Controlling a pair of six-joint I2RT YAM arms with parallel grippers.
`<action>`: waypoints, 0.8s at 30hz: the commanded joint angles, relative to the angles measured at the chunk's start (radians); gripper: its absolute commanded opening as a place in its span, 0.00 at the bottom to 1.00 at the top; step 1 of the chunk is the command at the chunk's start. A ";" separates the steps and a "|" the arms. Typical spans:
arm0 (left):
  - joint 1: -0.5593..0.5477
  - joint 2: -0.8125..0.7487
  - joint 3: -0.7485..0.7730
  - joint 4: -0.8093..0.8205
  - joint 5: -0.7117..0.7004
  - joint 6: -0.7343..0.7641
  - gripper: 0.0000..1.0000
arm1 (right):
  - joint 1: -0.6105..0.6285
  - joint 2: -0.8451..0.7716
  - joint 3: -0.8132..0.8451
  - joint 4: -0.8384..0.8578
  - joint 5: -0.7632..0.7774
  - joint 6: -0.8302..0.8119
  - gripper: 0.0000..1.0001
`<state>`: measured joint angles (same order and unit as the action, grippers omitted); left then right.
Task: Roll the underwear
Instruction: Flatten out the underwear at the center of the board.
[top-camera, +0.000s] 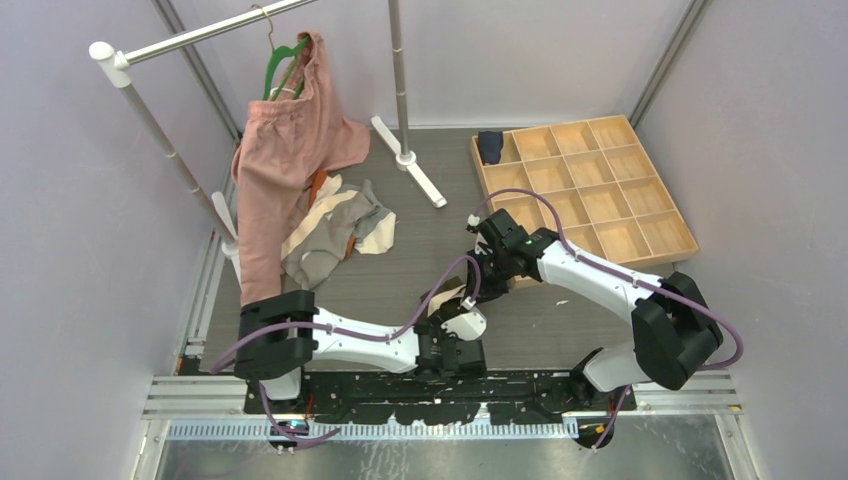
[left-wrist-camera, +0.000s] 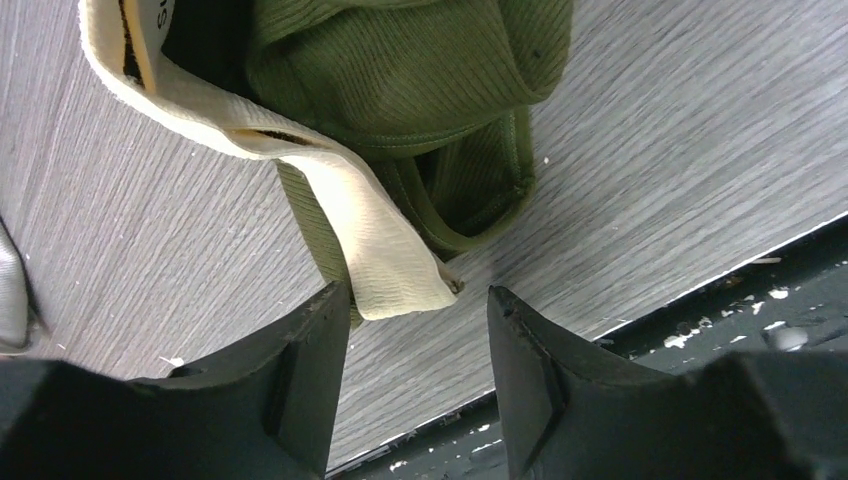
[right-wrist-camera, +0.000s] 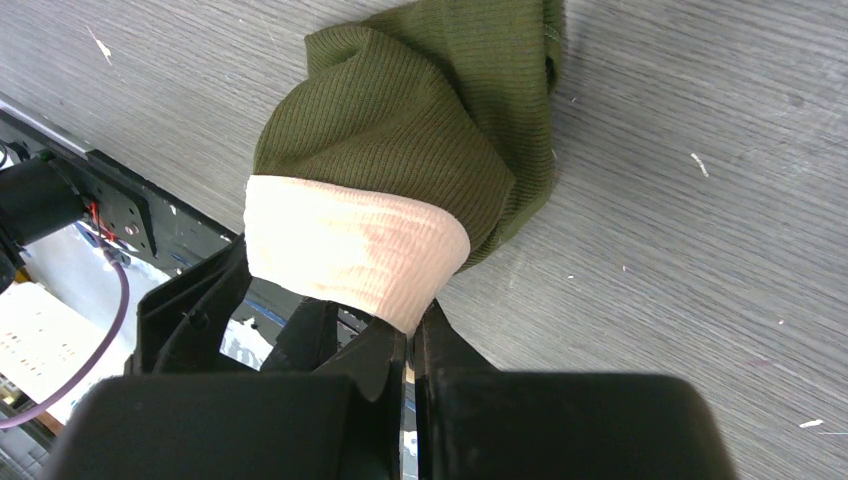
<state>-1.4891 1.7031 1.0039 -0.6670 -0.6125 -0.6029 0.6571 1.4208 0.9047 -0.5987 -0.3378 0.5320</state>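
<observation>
An olive green underwear (right-wrist-camera: 400, 130) with a wide cream waistband (right-wrist-camera: 350, 250) lies bunched on the grey table near its front edge. My right gripper (right-wrist-camera: 410, 335) is shut on the waistband. From above it (top-camera: 487, 262) reaches in from the right. The arms hide most of the underwear there, and only a cream bit (top-camera: 447, 298) shows. In the left wrist view the same underwear (left-wrist-camera: 400, 90) lies ahead, with a loose waistband end (left-wrist-camera: 380, 240) reaching to my fingertips. My left gripper (left-wrist-camera: 415, 300) is open and holds nothing. It (top-camera: 452, 335) sits at the table's front edge.
A wooden compartment tray (top-camera: 668, 190) stands at the back right with a rolled navy underwear (top-camera: 490, 147) in its far-left cell. A pile of underwear (top-camera: 335, 225) lies at the left. A pink garment (top-camera: 285, 160) hangs on a green hanger. A rack foot (top-camera: 410, 160) is behind.
</observation>
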 joint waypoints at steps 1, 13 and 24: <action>-0.010 -0.005 0.014 0.030 0.003 -0.010 0.51 | -0.004 0.001 0.007 0.004 -0.009 -0.002 0.01; -0.014 -0.011 0.003 -0.049 -0.055 -0.022 0.18 | -0.006 -0.015 0.010 -0.011 0.001 0.000 0.01; 0.005 -0.335 -0.099 -0.006 -0.130 -0.098 0.01 | -0.005 -0.108 0.047 -0.094 -0.001 -0.039 0.01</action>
<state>-1.4963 1.5173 0.9298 -0.7055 -0.6769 -0.6514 0.6567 1.3930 0.9054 -0.6403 -0.3332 0.5240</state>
